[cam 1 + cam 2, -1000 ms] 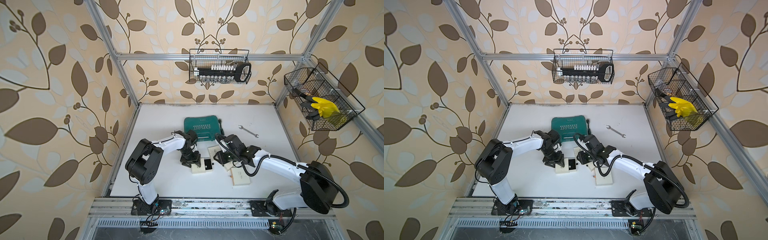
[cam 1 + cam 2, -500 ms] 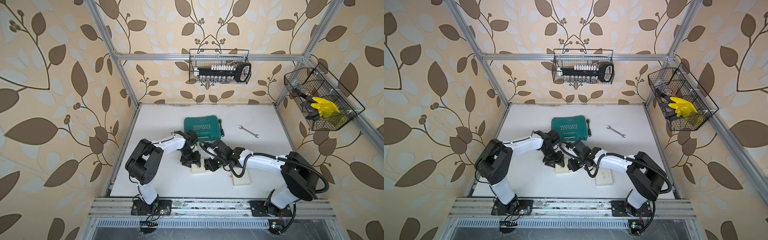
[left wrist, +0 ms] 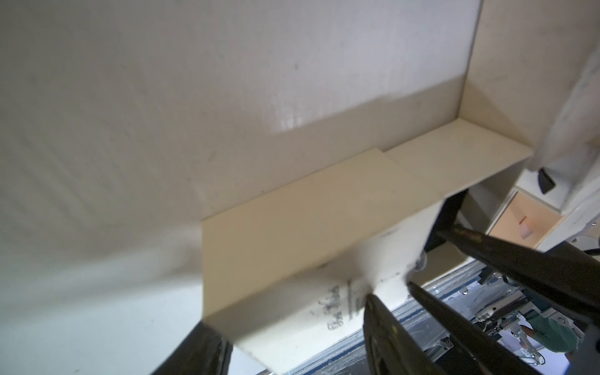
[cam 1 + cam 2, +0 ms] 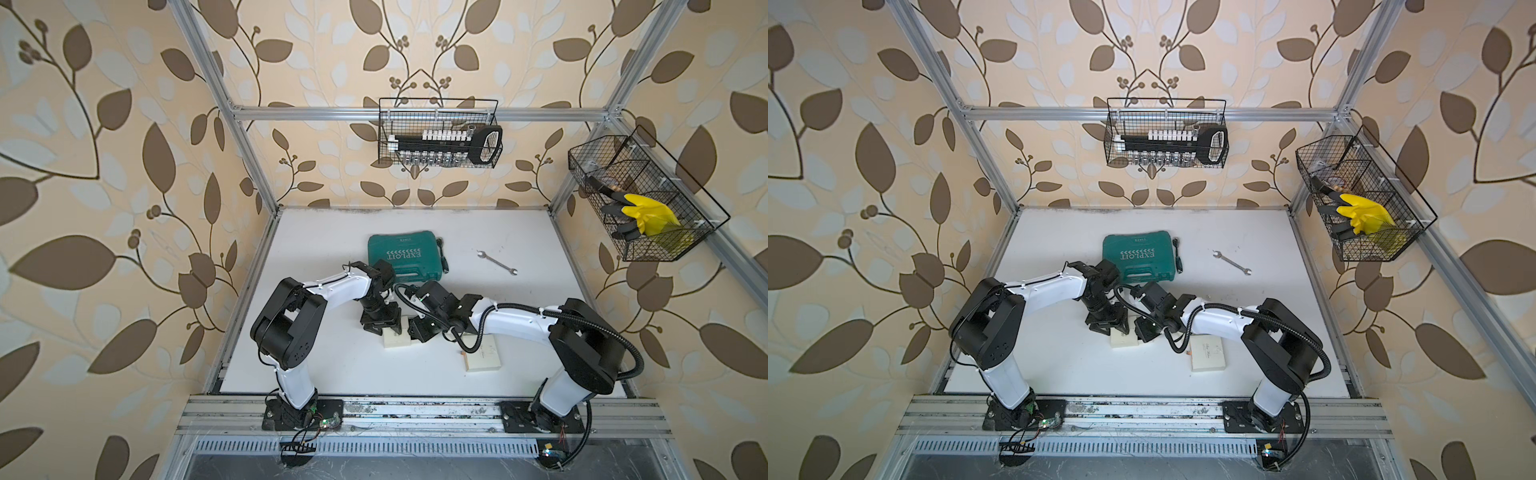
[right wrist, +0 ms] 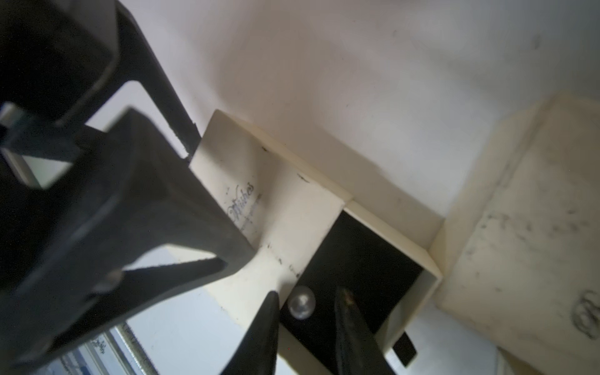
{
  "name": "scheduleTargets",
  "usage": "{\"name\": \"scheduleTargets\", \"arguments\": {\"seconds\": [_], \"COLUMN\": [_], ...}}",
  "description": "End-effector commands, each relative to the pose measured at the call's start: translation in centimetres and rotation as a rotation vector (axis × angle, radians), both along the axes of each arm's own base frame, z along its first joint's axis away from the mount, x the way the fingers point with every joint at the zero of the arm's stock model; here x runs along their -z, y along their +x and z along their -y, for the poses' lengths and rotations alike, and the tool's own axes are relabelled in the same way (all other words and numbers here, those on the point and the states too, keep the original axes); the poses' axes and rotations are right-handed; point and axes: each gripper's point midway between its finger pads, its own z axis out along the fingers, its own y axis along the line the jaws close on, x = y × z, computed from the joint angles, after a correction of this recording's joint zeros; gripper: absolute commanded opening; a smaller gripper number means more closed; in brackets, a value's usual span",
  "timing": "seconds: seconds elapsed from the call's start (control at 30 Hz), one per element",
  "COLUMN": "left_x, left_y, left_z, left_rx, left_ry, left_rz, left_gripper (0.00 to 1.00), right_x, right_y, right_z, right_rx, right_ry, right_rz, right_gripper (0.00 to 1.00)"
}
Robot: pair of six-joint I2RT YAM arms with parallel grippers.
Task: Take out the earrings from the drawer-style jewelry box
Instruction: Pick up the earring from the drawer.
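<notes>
The cream drawer-style jewelry box (image 4: 397,341) (image 4: 1122,340) lies at the table's middle, and my left gripper (image 4: 380,328) (image 3: 289,311) is shut on its sleeve (image 5: 246,194). The drawer (image 5: 363,266) is pulled out and shows a black lining. One round silvery earring (image 5: 302,305) lies on that lining at the drawer's near edge. My right gripper (image 4: 419,332) (image 5: 308,297) hangs over the drawer, open, with one fingertip on each side of the earring; I cannot tell whether they touch it. Both top views hide the drawer's inside under the right gripper.
A second cream box (image 4: 484,355) (image 5: 535,227) lies to the right, near the right arm. A green tool case (image 4: 403,257) and a silver wrench (image 4: 496,262) lie farther back. Wire baskets hang on the back wall (image 4: 438,133) and the right wall (image 4: 640,208).
My right gripper has moved left from near the second cream box to over the open drawer, and its jaws have narrowed a little. The left gripper has kept its hold.
</notes>
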Motion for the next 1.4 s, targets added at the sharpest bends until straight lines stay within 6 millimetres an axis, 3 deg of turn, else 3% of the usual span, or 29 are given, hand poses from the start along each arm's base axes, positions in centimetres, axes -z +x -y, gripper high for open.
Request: {"name": "scheduleTargets", "arguments": {"seconds": [0.0,0.23,0.63,1.07,1.2,1.37], "left_x": [1.9,1.9,1.7,1.8,2.0,2.2], "left_y": [-0.7,-0.6,-0.4,-0.4,-0.6,-0.8], "left_z": [-1.8,-2.0,-1.7,-1.6,-1.6,-1.8], "left_rx": [0.016,0.028,0.028,0.027,0.023,0.024], "left_ry": [0.114,0.130,0.123,0.117,0.113,0.118], "left_rz": [-0.019,-0.014,-0.016,-0.017,-0.023,-0.031], "left_gripper": [0.63,0.64,0.64,0.64,0.64,0.64], "right_x": [1.7,2.2,1.7,2.3,1.5,-0.3], "right_y": [0.3,0.0,-1.4,-1.7,-1.5,-1.1], "right_z": [2.3,3.3,0.0,-0.2,-0.1,0.5], "right_rx": [0.050,0.066,-0.052,-0.057,-0.049,-0.023], "right_ry": [-0.130,-0.160,-0.066,-0.074,-0.059,-0.030], "right_rz": [0.001,-0.003,-0.047,-0.060,-0.030,0.030], "right_gripper": [0.30,0.30,0.30,0.22,0.13,0.10]}}
